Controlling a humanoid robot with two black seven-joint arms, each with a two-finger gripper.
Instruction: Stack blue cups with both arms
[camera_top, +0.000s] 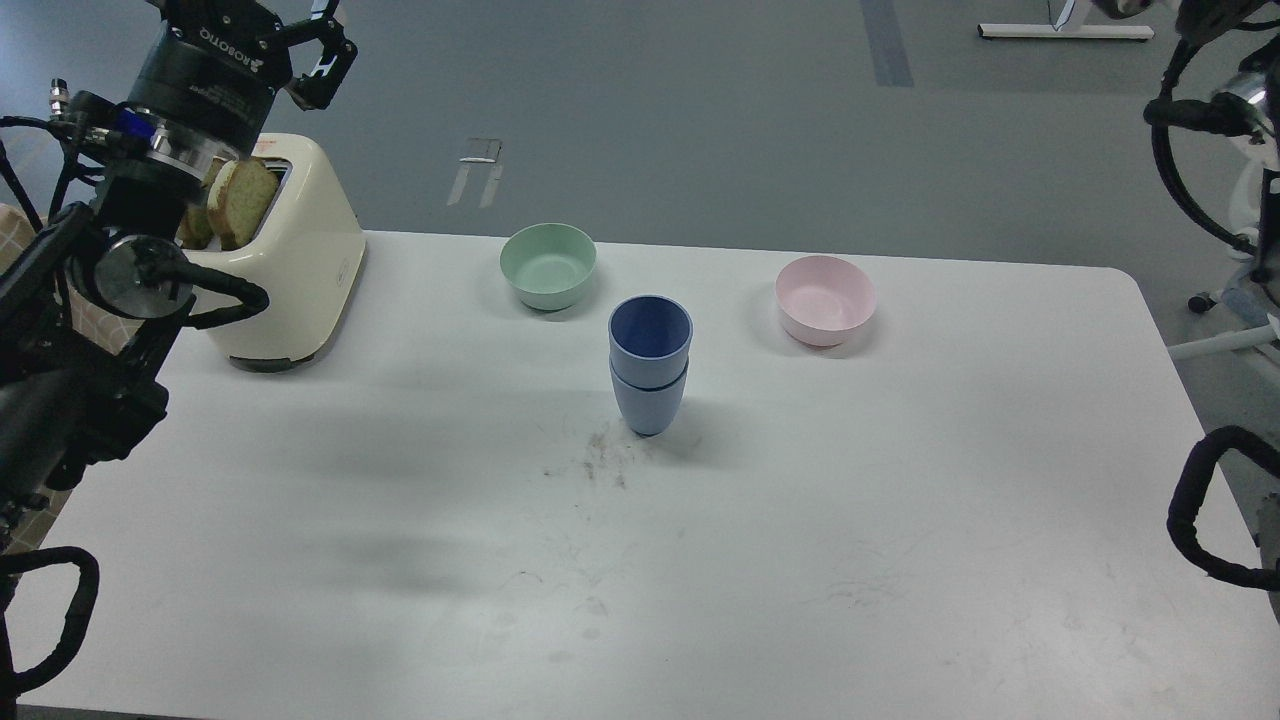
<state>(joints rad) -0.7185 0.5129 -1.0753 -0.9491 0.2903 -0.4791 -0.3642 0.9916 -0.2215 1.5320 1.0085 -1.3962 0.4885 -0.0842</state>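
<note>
The 2 cups (650, 365) stand nested, 1 inside the other, upright near the middle of the table (900, 560). Behind them to the left sits a bowl (548, 265); behind to the right, another bowl (826, 299). A toaster (290, 260) holding bread slices (240, 200) stands far left.

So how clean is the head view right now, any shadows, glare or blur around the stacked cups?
Head view: even, soft light, no glare on the white table; the blue cups, nested and upright, are sharp and cast a faint shadow to their right; broad dim arm shadows lie on the table's left half; dark smudges in front of the cups are marks, not shadow; the left gripper is raised over the toaster, in focus.
</note>
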